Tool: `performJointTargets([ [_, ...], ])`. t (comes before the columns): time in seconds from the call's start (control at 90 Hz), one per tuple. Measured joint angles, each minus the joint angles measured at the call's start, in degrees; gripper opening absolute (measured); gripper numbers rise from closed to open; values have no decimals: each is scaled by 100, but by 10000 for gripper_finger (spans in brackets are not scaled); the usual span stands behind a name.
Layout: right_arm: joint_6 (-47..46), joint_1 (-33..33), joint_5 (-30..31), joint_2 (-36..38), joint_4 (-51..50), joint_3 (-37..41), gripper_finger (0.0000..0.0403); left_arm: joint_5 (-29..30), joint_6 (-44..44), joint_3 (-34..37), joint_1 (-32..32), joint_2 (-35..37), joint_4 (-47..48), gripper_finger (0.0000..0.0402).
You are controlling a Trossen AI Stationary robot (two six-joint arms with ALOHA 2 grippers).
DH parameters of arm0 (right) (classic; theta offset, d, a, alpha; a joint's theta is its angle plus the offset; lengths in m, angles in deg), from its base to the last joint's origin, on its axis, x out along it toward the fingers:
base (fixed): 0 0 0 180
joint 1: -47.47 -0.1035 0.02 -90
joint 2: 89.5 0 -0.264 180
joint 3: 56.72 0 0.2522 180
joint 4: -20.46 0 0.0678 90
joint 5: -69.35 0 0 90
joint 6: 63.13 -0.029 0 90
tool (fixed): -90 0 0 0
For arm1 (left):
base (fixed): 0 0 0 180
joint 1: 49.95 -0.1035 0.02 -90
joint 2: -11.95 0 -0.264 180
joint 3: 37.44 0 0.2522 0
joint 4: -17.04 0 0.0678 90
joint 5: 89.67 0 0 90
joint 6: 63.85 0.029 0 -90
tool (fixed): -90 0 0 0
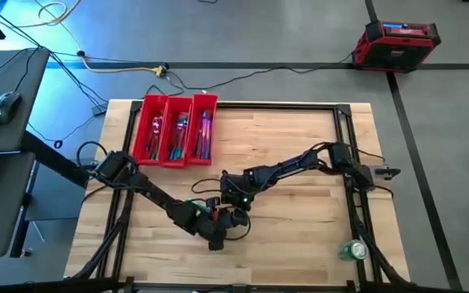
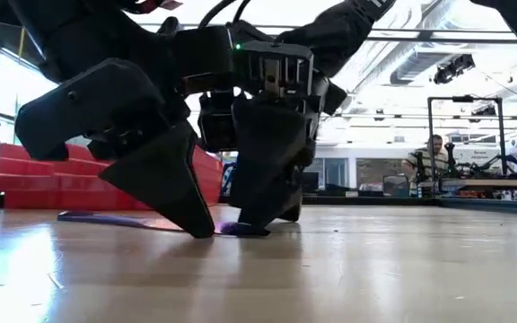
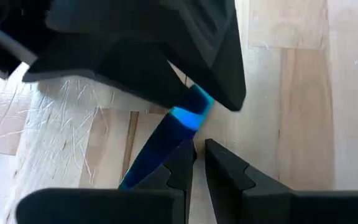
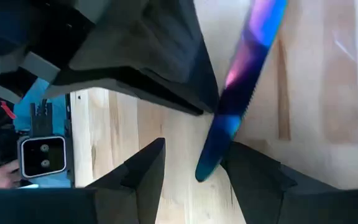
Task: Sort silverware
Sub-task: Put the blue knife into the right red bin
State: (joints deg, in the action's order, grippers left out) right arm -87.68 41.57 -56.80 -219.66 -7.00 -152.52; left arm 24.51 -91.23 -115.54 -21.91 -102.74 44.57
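A knife point(image 4: 244, 93) with a serrated rainbow blade lies flat on the bare desk point(image 1: 300, 146) near its front middle, well apart from the red tray point(image 1: 175, 130). Its long axis runs toward the right gripper point(image 4: 191, 165), whose wide jaws straddle the tip, likely for a pickup. The left gripper point(image 3: 199, 163), jaws narrow and empty, sits beside the blade, perhaps steadying it.

No text, label, brand, number or sign is readable on anything in these views.
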Motion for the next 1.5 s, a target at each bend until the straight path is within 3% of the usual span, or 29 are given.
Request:
performJointTargets([
  [0.267,142,-195,470,-11,398,17,142,225,25,4,78,-40,-14,23],
  [0.511,460,-402,1394,-7,210,-12,16,75,22,9,117,55,79,23],
  [0.689,498,-531,2096,-7,192,-49,3,-479,-327,24,341,551,361,23],
  [0.778,695,-583,2381,-7,169,-50,1,-429,-797,15,473,1033,692,23],
  [0.933,813,-602,2381,-7,204,-50,0,-366,-1583,32,681,1490,1881,36],
  [1.089,914,-598,2352,-7,314,-35,0,-659,-1963,164,697,1603,2522,84],
  [1.2,961,-602,2365,-7,328,-35,0,-1135,-2020,548,668,1575,2508,121],
  [1.311,1060,-633,2417,-7,335,-35,0,-1168,-2153,894,674,1596,2363,143],
  [1.5,1117,-633,2411,-7,346,-35,0,-1469,-2166,1291,670,1623,1783,115],
])
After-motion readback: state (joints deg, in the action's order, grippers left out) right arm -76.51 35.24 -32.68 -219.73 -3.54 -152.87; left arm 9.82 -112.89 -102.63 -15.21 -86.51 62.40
